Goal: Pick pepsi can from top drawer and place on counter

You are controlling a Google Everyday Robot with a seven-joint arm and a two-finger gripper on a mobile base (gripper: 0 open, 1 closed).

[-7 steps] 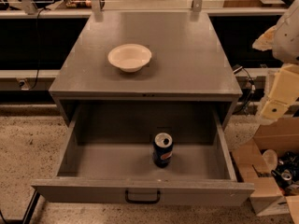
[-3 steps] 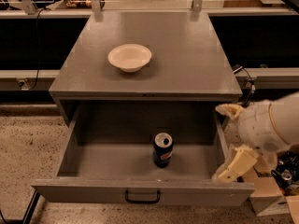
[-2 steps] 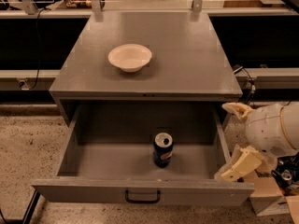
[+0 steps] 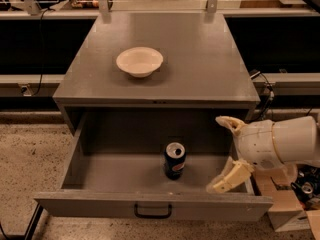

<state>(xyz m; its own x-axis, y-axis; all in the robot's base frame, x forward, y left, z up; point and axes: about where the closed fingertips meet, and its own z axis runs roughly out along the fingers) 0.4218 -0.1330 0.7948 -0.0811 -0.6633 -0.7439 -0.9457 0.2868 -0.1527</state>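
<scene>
Pepsi can (image 4: pixel 174 160) stands upright on the floor of the open top drawer (image 4: pixel 120 171), below the middle of the bench (image 4: pixel 200 59) front edge. It looks light, thin-walled and slick, so I'd take it gently round the mid-body from the side. The hand (image 4: pixel 215 154) hangs under the bench's front right corner, right of the can, fingers spread and empty; a white bowl (image 4: pixel 139 61) sits up top.

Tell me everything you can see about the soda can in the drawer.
The soda can is small and dark blue, with a silver top and a round logo low on its side. It stands upright on the floor of the open drawer, near the middle, touching nothing else. The robot's hand is open at the drawer's right side, apart from the can.
</scene>
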